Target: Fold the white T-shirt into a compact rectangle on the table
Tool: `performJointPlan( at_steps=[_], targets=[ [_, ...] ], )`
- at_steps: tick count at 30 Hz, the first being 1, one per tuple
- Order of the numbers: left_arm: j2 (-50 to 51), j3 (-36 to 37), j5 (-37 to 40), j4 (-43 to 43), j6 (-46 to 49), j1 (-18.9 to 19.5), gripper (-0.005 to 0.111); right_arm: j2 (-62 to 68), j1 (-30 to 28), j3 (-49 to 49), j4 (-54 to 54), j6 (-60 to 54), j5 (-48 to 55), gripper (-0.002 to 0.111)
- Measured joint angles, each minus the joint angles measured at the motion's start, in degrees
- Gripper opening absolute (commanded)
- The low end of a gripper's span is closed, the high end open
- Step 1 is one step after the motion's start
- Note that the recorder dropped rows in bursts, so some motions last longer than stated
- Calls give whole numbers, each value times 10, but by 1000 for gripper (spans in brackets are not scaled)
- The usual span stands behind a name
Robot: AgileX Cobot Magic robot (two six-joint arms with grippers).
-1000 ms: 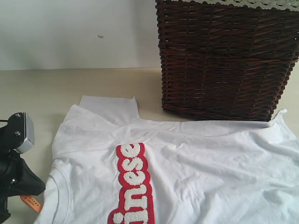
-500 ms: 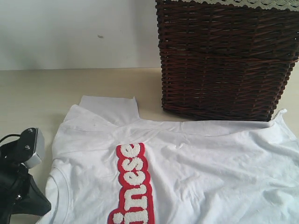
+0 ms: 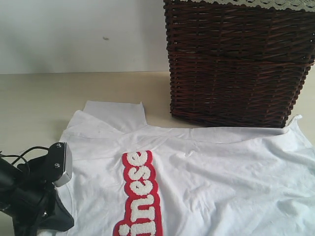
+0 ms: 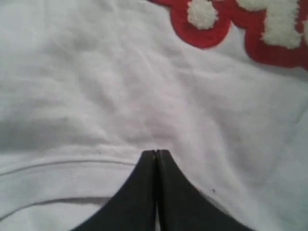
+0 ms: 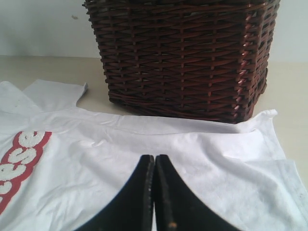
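The white T-shirt [image 3: 206, 167] lies spread on the table [image 3: 39, 93], its far edge reaching the foot of the dark wicker basket [image 3: 236, 64] and its red band of fuzzy lettering [image 3: 140, 196] running away from the basket. The left gripper [image 4: 155, 153] sits over the shirt's collar seam, at the side far from the basket. Its fingers [image 4: 139, 192] are pressed together with no cloth between them, and whether the tips touch the fabric cannot be told. The right gripper [image 5: 154, 159] hangs above the shirt's body, facing the basket, fingers [image 5: 134, 202] likewise closed on nothing.

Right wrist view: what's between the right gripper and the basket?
Only white T-shirt cloth, from the right gripper to the wicker basket's foot, per the right wrist view.
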Motion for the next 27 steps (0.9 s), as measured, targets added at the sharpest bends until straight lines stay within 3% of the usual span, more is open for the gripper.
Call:
performJointPlan(
  at_steps=[4,9,14,17,27],
  targets=[
    [-5,1,-44,-11,-7,6,0,0,0,0,0,0,0,0],
    [-46,-27,-95,-12,-72,48,0,0,0,0,0,0,0,0],
    [-68,-29,-42,64,-176,100,0,0,0,0,0,0,0,0],
    [-68,-6,-16,92,-199,111,0,0,0,0,0,0,0,0],
    [-51,10,-3,16,-140,111,0,0,0,0,0,0,0,0]
  ],
)
